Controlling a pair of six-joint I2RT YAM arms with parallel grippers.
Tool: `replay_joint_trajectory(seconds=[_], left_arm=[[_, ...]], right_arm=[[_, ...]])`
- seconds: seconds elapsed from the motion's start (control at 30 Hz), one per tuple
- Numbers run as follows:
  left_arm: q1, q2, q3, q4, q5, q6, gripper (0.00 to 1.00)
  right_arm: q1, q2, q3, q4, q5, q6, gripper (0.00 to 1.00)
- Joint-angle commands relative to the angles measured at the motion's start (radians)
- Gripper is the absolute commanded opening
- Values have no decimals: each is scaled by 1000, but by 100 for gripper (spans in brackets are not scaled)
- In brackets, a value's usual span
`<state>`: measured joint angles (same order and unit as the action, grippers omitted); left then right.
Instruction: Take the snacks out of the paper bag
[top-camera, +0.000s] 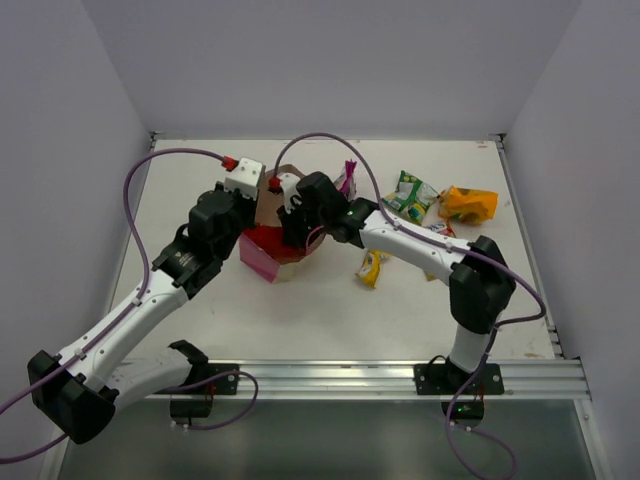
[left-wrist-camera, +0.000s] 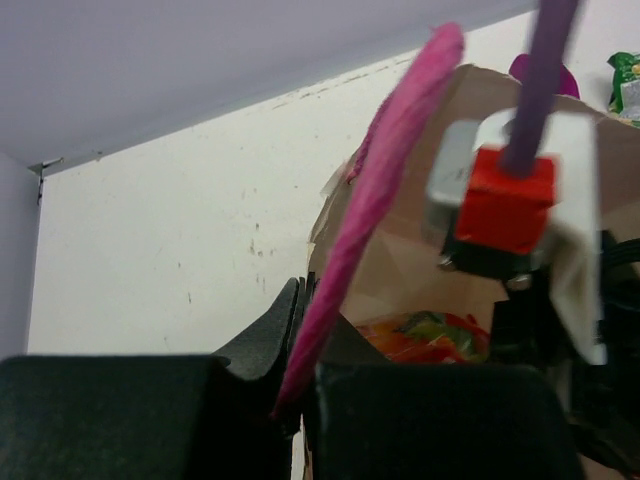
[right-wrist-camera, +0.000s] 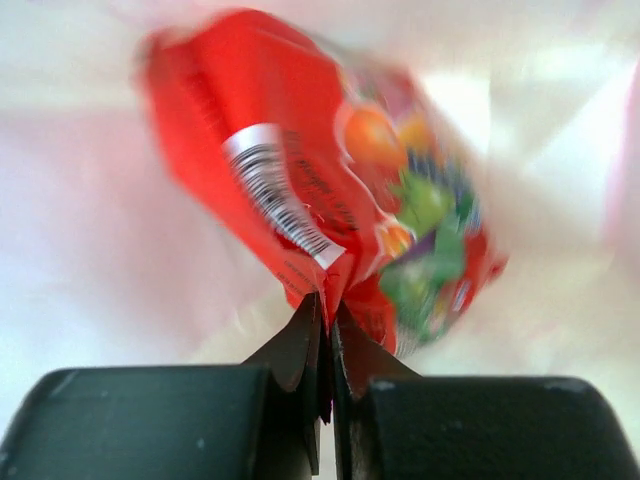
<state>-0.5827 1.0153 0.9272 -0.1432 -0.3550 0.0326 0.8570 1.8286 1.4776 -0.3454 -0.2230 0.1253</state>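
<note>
The paper bag (top-camera: 262, 256) stands upright on the table, tan with pink sides, its mouth open upward. My left gripper (left-wrist-camera: 310, 300) is shut on the bag's paper rim at the bag's left edge (top-camera: 262, 196). My right gripper (right-wrist-camera: 328, 305) reaches into the bag's mouth (top-camera: 291, 232) and is shut on the edge of a red snack packet (right-wrist-camera: 300, 170). The same red packet (left-wrist-camera: 430, 336) shows inside the bag in the left wrist view. Several snacks lie outside: purple (top-camera: 346, 180), green (top-camera: 412, 195), orange (top-camera: 468, 203), yellow (top-camera: 372, 267).
The loose packets are spread over the right half of the white table (top-camera: 200, 300), right of the bag and around the right forearm. Walls close the table at the back and both sides. A purple cable (top-camera: 330, 140) arcs over the bag.
</note>
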Motion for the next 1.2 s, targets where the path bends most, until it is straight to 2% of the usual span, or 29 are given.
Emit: replay_joint_trajectory(seconds=[0.0,0.37,0.7,1.0,1.17], left_arm=[[4,-9,2,30,-51,26,0],[4,-14,-2,28,-52,30,0],[15,-18,5,1,-142,47,0],[72,-17,16,-30,-160,33,0],[119,-9,24,-45,-144,20,0]], right_arm=[[-3,-143,93,71,45,-15,0],[-4,-200,181,85,123,-52,0],[-30,-284,259,83,211,-118,0],[-56,-285,407,85,289,-177,0],[-73,-259,553,91,318,-178,0]])
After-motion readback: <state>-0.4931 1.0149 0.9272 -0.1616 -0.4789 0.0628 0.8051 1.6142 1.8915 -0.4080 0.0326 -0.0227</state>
